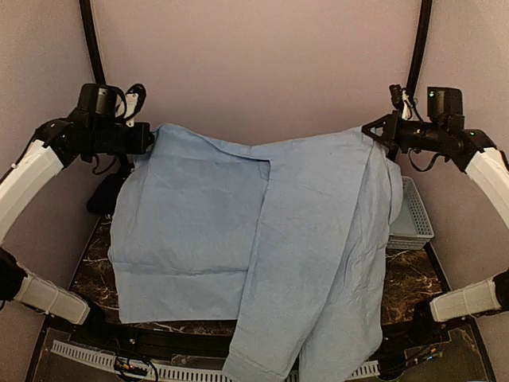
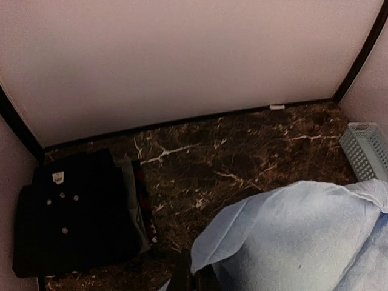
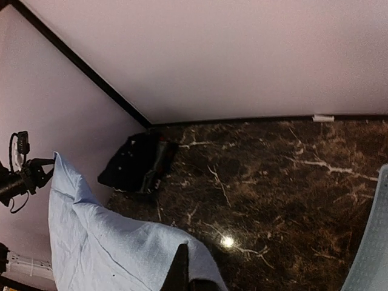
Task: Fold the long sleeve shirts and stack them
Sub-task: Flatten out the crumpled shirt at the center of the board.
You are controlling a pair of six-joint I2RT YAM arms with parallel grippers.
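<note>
Marble table (image 2: 242, 157), pale walls (image 2: 182, 60) — blue shirt (image 1: 318, 239)

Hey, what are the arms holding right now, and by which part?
Both hold the light blue shirt, hanging spread between them: the left tool pinches one upper corner, the right tool the other.
</note>
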